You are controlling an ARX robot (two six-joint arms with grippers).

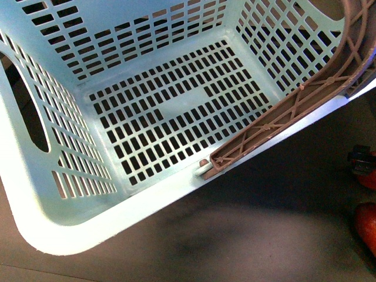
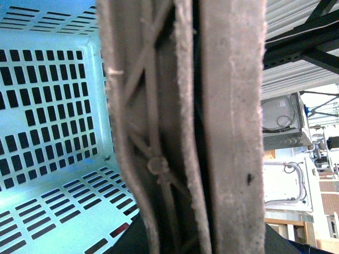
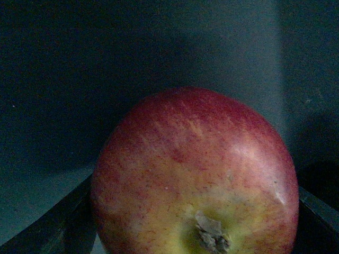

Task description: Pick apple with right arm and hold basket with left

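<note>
The pale turquoise basket (image 1: pixel 147 117) fills the front view, tilted, its slotted floor bare. One brownish-purple ribbed handle (image 1: pixel 294 108) runs along its right rim. In the left wrist view both handles (image 2: pixel 212 132) stand pressed together right before the camera, with my left gripper (image 2: pixel 190 241) shut on them; its fingers show only as dark edges low down. The basket's inside (image 2: pixel 47 106) lies beyond. The red apple (image 3: pixel 196 174), yellowish round its stem, fills the right wrist view. My right gripper (image 3: pixel 196 235) is shut on it, a dark finger (image 3: pixel 53 227) on either side.
A dark tabletop (image 1: pixel 264 229) lies below the basket. At the front view's right edge a small dark part (image 1: pixel 359 160) and red-orange shapes (image 1: pixel 367 226) are cut off. White appliances (image 2: pixel 288 180) and shelving stand far behind the handles.
</note>
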